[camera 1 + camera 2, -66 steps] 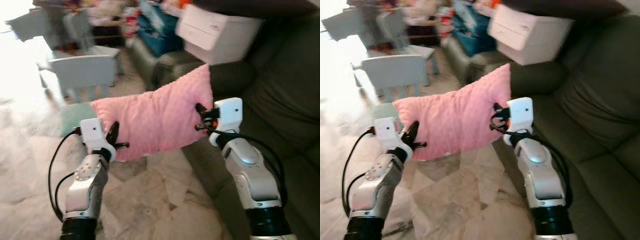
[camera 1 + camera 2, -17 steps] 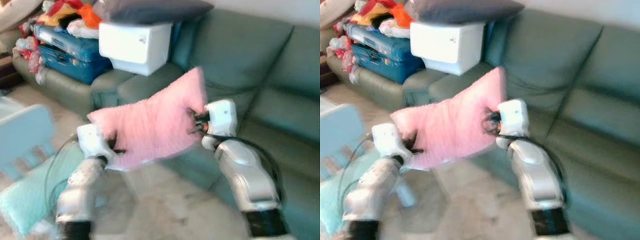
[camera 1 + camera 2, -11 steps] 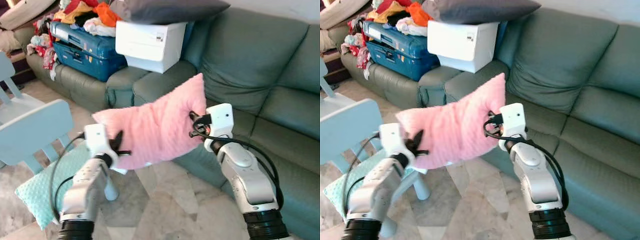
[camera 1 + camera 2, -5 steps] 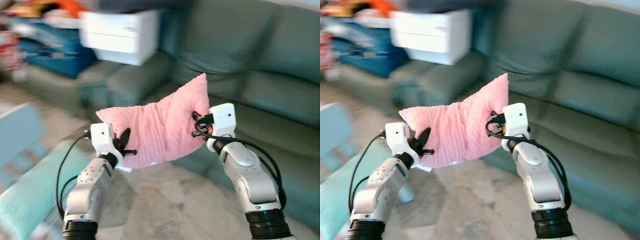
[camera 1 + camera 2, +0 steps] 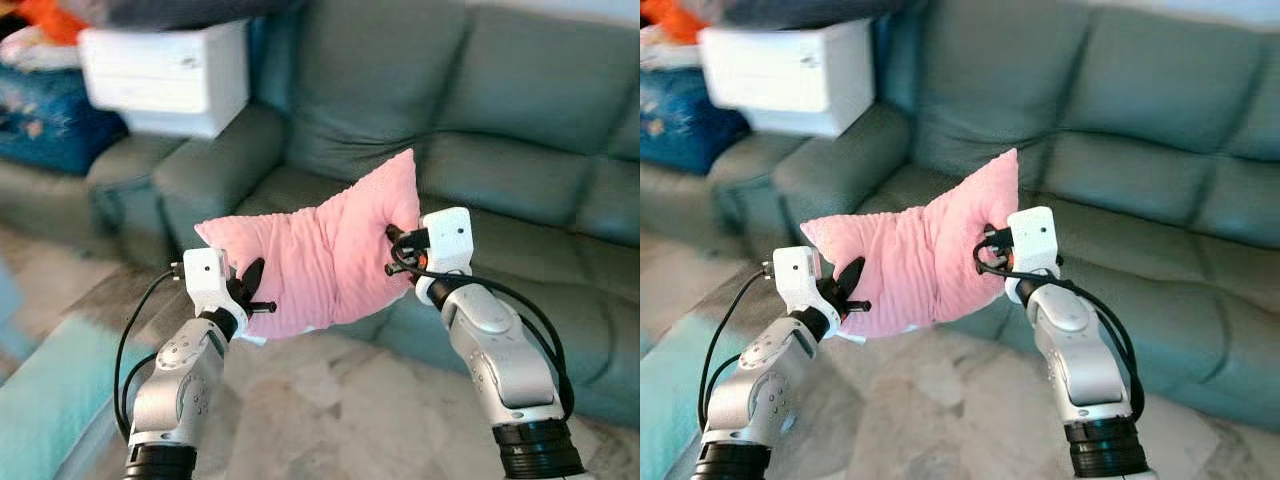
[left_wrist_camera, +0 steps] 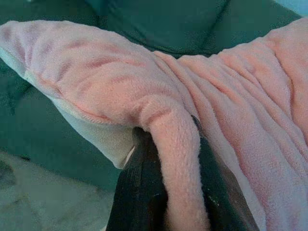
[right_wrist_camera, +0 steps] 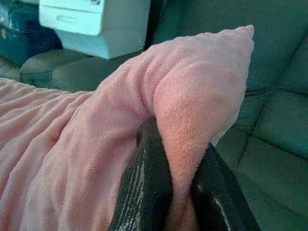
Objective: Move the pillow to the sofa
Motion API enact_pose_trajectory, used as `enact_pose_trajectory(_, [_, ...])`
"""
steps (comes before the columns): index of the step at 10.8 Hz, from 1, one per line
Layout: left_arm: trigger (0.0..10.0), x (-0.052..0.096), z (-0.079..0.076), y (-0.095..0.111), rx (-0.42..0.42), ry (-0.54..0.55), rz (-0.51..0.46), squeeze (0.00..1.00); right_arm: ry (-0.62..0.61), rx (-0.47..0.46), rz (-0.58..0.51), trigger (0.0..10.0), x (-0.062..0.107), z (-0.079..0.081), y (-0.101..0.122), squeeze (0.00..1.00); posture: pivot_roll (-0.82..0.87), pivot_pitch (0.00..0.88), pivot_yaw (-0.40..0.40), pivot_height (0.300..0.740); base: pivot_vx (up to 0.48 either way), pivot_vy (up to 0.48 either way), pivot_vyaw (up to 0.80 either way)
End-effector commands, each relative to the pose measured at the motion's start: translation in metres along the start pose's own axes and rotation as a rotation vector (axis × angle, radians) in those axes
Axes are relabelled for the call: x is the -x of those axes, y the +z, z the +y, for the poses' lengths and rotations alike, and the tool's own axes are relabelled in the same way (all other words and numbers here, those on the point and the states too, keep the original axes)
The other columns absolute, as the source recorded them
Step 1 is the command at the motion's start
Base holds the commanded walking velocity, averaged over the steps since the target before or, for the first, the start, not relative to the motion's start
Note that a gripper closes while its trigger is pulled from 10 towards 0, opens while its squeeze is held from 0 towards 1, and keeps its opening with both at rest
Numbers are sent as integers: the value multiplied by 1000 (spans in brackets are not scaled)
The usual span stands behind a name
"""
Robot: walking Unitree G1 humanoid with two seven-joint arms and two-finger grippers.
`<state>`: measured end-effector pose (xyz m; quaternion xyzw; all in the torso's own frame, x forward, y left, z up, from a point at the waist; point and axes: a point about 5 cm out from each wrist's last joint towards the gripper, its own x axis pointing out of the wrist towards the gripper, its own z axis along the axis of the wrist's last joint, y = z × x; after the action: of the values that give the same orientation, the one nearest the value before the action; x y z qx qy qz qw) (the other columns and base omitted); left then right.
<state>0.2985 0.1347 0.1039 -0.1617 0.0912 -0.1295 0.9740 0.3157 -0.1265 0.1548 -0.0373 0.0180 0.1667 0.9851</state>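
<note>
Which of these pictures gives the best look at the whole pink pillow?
The left eye view: the pillow hangs whole between the left gripper and right gripper, before the green sofa. The right eye view shows much the same. Each wrist view shows a pinched fold between black fingers.

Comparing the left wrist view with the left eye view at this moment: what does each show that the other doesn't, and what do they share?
Left wrist view alone: a fold of pink fabric pinched between the left gripper's black fingers.

Left eye view alone: the right gripper clamping the pillow's other end, both silver arms, the white box on the sofa's armrest, and the pillow held in the air in front of the seat.

Both: the pink pillow, the green sofa behind it, and pale floor below.
</note>
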Motion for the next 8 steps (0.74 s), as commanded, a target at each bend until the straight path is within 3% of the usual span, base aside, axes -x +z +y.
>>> enact_pose_trajectory(1, [10000,-2,-13,6,-2,-72,-28,0,14,9,-23,10000,0,2,7,0,-164,0,-49,740,281,0,-800])
enact_pose_trajectory(3, [10000,-2,-14,5,3,-83,-23,0,16,11,-21,10000,0,2,6,0,-164,0,-50,740,0,0,-800])
enact_pose_trajectory(5, [10000,-1,-14,4,4,-84,-20,0,19,10,-22,10000,0,3,7,0,-163,0,-51,740,247,0,-800])
enact_pose_trajectory(8, [10000,-1,-14,4,2,-92,-15,0,23,7,-30,10000,0,4,8,0,-163,0,-50,740,250,0,-177])
